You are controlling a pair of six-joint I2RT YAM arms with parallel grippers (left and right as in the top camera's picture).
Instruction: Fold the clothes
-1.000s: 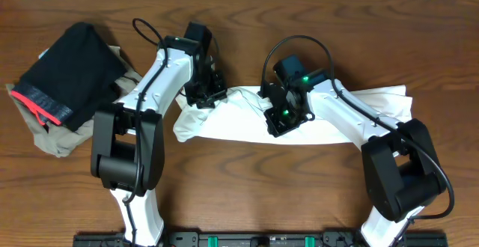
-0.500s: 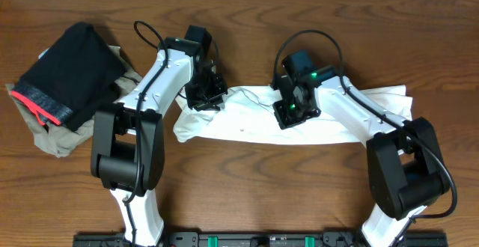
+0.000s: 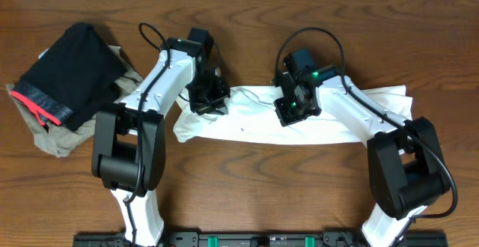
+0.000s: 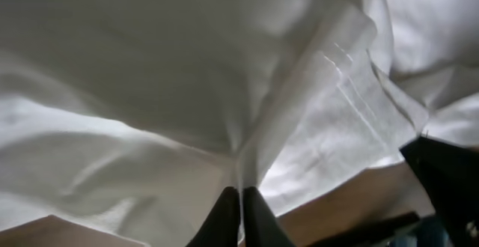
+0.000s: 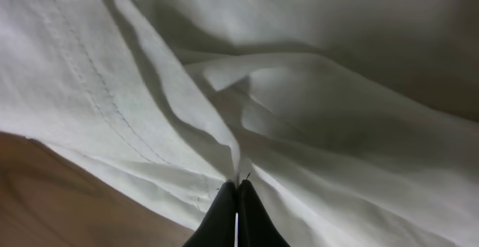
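Overhead hides both pinches: left gripper (image 4: 241, 202) and right gripper (image 5: 237, 194) clamp the T-shirt (image 3: 247, 129).

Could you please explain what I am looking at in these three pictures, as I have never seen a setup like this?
These are two robot arms, left and right, standing at the near edge of a wooden table. The wide picture looks down from above; the other two come from a small camera on each wrist, so each shows its own fingers close up. A white T-shirt lies stretched across the middle; a folded black garment rests on a tan one beside the left arm. The left pincer and the right pincer are each shut on a pinch of the T-shirt's cloth.
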